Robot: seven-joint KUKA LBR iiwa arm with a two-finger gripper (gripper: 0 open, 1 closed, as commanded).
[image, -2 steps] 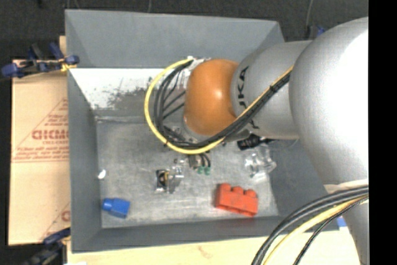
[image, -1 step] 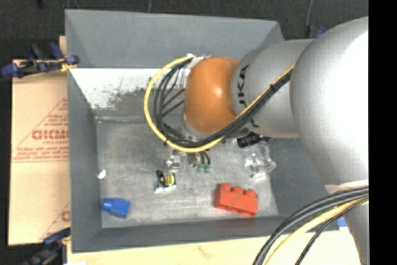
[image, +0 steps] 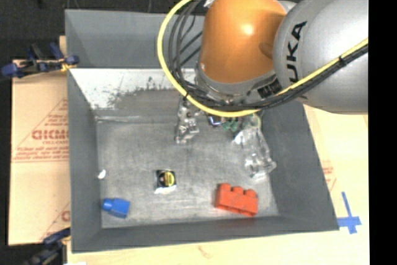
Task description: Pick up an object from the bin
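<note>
Four loose things are counted on the scuffed grey metal bin point(image: 124, 139): one red studded plastic brick point(image: 236, 198) near right, one blue rounded cap point(image: 115, 206) near left, one small black-and-yellow piece point(image: 165, 179) between them, and one tiny white chip point(image: 102, 175) at left. The fingers point(image: 185, 125) are held apart with nothing between them, just beyond the brick.

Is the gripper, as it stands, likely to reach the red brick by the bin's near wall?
Probably yes. The red brick lies by itself on the floor, just on the near side of the open gripper, and nothing lies between them. The near wall might crowd a finger.
</note>
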